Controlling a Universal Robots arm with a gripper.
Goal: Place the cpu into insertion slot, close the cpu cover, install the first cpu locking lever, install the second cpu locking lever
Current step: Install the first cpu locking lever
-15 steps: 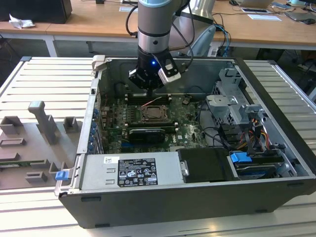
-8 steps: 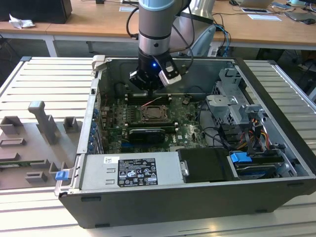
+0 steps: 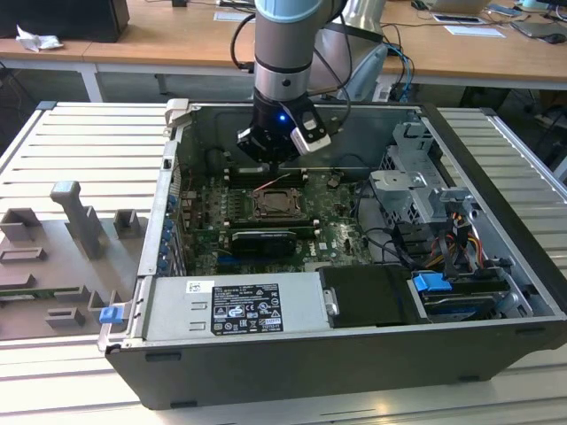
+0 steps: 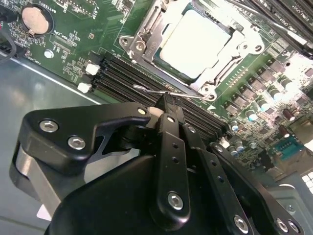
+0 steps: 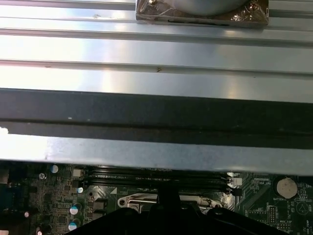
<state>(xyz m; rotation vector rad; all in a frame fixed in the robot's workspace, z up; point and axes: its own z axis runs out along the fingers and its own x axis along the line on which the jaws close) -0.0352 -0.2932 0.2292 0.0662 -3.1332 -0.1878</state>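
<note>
The cpu (image 4: 195,41) lies pale and flat in the insertion slot (image 3: 276,204) on the green board. The silvery cpu cover (image 4: 143,34) is down around it as a frame. A thin wire locking lever (image 4: 146,89) runs along the socket's edge beside the memory slots. My gripper (image 4: 166,100) has its fingers together, with the tip right at this wire; whether it presses on the wire I cannot tell. In the exterior view the gripper (image 3: 273,164) hangs just behind the socket, inside the open computer case. In the first wrist view the gripper (image 5: 168,190) points at the socket frame (image 5: 142,199).
Black memory slots (image 4: 117,73) lie between gripper and socket. A coin battery (image 4: 35,18) sits on the board. A long black card (image 3: 263,239), the power supply (image 3: 235,305), a drive cage (image 3: 416,177) and cables crowd the case. Grey fixtures (image 3: 75,212) stand at the exterior view's left.
</note>
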